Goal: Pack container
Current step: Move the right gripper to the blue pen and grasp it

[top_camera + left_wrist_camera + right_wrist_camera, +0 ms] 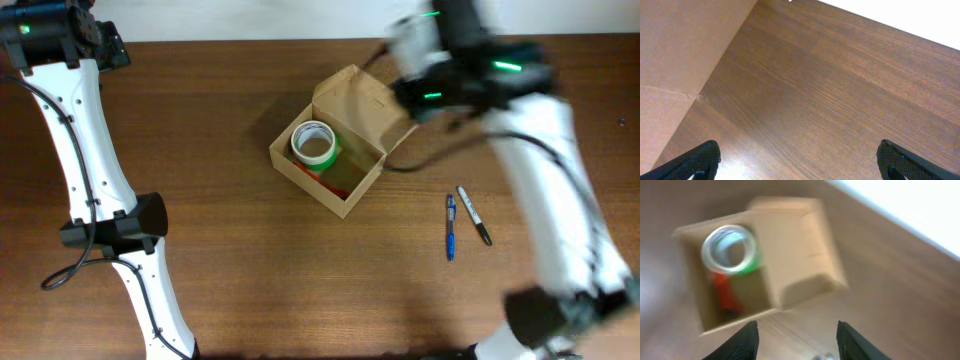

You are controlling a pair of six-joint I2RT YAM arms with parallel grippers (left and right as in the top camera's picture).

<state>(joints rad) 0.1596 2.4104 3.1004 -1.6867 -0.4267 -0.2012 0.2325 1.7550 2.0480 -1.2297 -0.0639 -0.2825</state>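
Observation:
The container (pixel 330 165) is a tan cardboard box in the middle of the table, its flap lid (pixel 362 100) standing open at the back right. Inside lie a roll of clear tape (pixel 314 143) on something green, and a red-orange item (pixel 725 295). In the right wrist view the box (pixel 800 260) is blurred, ahead and to the left of my right gripper (pixel 797 327). That gripper is open with nothing between its fingers, and it hangs just right of the lid (pixel 415 98). My left gripper (pixel 797 150) is wide open over bare table at the far left (pixel 108 50).
A blue pen (pixel 450 227) and a black marker (pixel 474 215) lie on the table right of the box. A flat tan cardboard-like surface (pixel 680 60) fills the left of the left wrist view. The table's far edge runs along the top.

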